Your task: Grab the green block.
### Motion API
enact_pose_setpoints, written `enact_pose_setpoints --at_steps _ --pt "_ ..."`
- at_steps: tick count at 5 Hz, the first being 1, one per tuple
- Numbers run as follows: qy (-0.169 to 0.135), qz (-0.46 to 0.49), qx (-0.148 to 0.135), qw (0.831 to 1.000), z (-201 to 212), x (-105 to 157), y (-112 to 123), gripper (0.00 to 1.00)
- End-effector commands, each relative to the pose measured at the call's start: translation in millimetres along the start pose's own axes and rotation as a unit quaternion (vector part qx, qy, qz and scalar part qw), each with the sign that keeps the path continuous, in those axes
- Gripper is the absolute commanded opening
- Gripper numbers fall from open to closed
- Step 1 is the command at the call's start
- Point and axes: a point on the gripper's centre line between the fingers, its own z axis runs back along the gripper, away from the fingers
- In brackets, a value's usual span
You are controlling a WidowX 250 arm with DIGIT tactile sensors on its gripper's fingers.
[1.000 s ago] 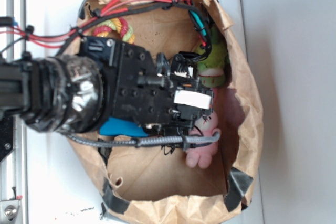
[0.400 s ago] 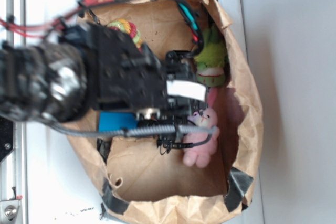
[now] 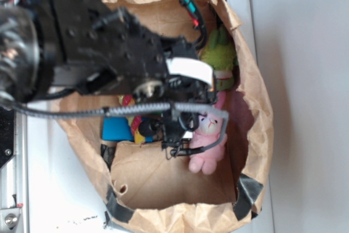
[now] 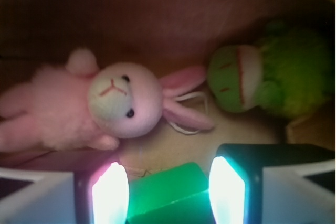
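Note:
The green block (image 4: 167, 196), smooth and plain green, sits between my two lit fingertips at the bottom of the wrist view. My gripper (image 4: 168, 177) is shut on it, with one pad (image 4: 111, 195) against its left side and the other pad (image 4: 227, 190) against its right. In the exterior view my black arm (image 3: 109, 53) hangs over the brown paper bag (image 3: 259, 113), covering the fingers and the block.
A pink plush bunny (image 4: 105, 106) (image 3: 207, 140) lies just ahead of the fingers. The fuzzy lime-green plush toy (image 4: 273, 74) (image 3: 221, 53) is at the bag's far side. A bright blue block (image 3: 114, 129) lies under the arm. The bag's walls stand all around.
My arm has risen toward the exterior camera and swung to the upper left. It now looks larger and uncovers more of the bunny and the blue block.

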Motion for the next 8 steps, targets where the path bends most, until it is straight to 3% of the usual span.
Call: enact_pose_setpoints --at_steps 1,6,7,8 --pt "-0.031 0.023 -0.006 0.999 43.6 27.7 -0.1 0.0" --pt "0.001 0.035 -0.057 0.998 100.9 43.7 -29.8 0.0" --pt "0.003 0.036 -0.046 0.998 101.6 47.2 -31.9 0.0" --pt "0.002 0.031 -0.013 0.999 104.1 49.0 -34.5 0.41"
